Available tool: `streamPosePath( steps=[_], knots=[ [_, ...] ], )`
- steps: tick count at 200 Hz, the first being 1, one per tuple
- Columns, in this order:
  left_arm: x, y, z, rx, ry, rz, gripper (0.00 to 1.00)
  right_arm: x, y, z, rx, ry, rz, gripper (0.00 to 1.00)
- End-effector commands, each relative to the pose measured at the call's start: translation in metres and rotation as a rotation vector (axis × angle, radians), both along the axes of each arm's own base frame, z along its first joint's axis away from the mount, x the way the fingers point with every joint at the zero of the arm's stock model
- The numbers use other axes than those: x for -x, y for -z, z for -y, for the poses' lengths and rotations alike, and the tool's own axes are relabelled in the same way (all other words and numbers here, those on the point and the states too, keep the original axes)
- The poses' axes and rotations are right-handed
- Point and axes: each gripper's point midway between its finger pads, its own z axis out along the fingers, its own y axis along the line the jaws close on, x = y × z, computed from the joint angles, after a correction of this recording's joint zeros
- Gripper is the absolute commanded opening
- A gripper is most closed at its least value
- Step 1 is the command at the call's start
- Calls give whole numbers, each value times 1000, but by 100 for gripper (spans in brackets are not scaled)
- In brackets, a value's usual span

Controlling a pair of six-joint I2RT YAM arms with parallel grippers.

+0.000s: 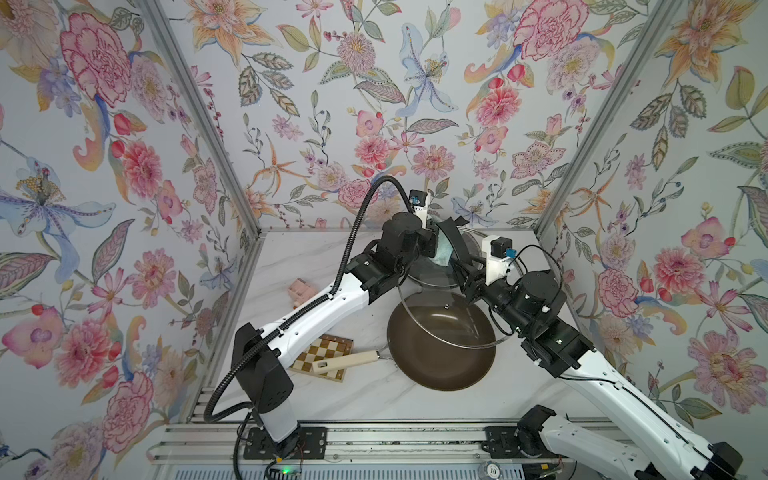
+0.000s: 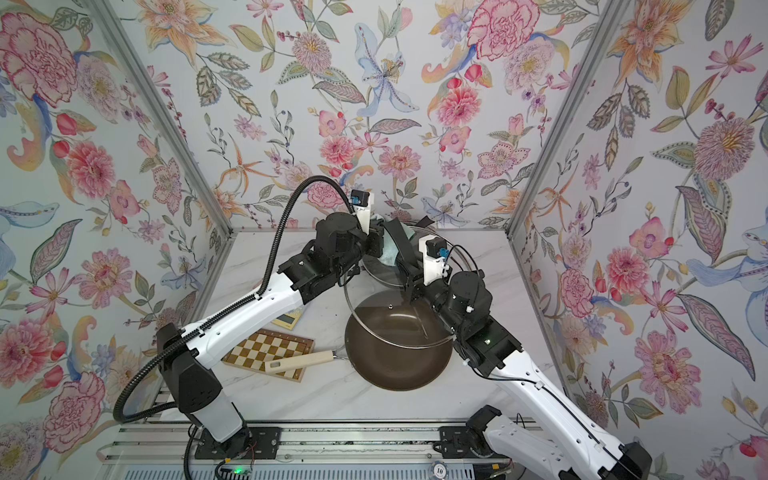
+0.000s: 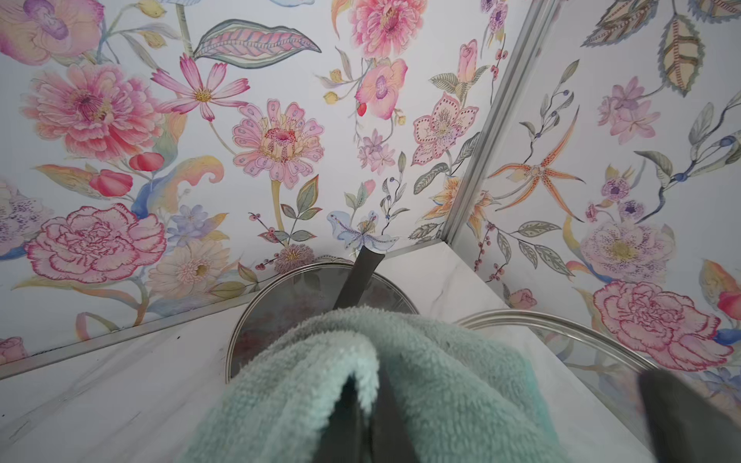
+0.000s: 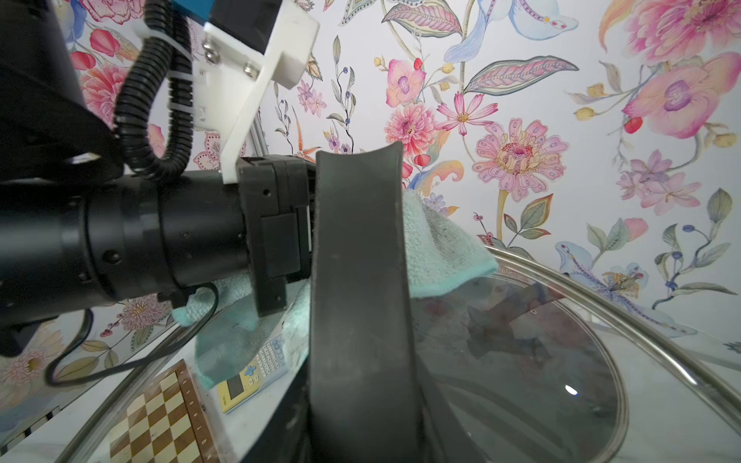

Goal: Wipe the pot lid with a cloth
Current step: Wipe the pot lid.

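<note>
The pot lid (image 1: pixel 449 320) (image 2: pixel 395 320) is a large clear glass disc with a metal rim, held up tilted above the table at the back centre. My right gripper (image 1: pixel 467 270) (image 4: pixel 361 401) is shut on its wide black arched handle (image 4: pixel 357 240). The cloth (image 1: pixel 440 253) (image 2: pixel 390 249) (image 3: pixel 401 381) (image 4: pixel 441 248), pale mint-green terry, is bunched in my left gripper (image 1: pixel 434 249) (image 3: pixel 361 425), which is shut on it. The cloth lies against the lid's glass (image 4: pixel 521 340) beside the handle. The left fingers (image 3: pixel 349 421) are mostly wrapped in cloth.
A brown frying pan (image 1: pixel 440 361) with a cream handle sits under the lid's near edge. A chessboard (image 1: pixel 328 353), a pink blocky object (image 1: pixel 301 291) and a calculator (image 2: pixel 286 320) lie to the left. A smaller rimmed glass disc (image 3: pixel 300 304) lies by the back wall.
</note>
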Motion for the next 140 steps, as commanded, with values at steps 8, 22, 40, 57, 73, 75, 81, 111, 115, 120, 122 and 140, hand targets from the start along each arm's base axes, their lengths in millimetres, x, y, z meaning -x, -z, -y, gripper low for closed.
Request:
streamPosePath(
  steps=[8,22,40,57,73,75,81,111,115,120,122,140],
  knots=[
    [2,18,-12,-77,-2,-50,0,-8,-79,24,-184,129,221,0],
    [12,33,-18,-91,14,-79,0,-30,-82,28,-217,202,235,0],
    [26,57,-31,-107,14,-133,0,-58,-84,40,-305,328,240,0],
    [39,74,-36,-118,44,-169,0,-77,-83,50,-388,425,240,0],
    [54,84,-24,-108,152,-190,0,-92,-82,56,-443,503,247,0],
    [55,84,-22,-105,167,-192,0,-93,-81,57,-448,513,244,0],
    [60,87,-17,-103,208,-198,0,-98,-80,58,-463,536,239,0],
    [68,88,-3,-158,317,-192,0,-113,-75,42,-467,554,227,0],
    [65,101,2,-187,330,-213,0,-114,-75,39,-465,550,225,0],
    [66,103,4,-203,353,-210,0,-115,-74,35,-462,543,223,0],
    [67,103,6,-208,365,-211,0,-115,-73,34,-461,540,222,0],
    [75,104,24,-215,482,-203,0,-115,-71,26,-456,511,216,0]
  ],
)
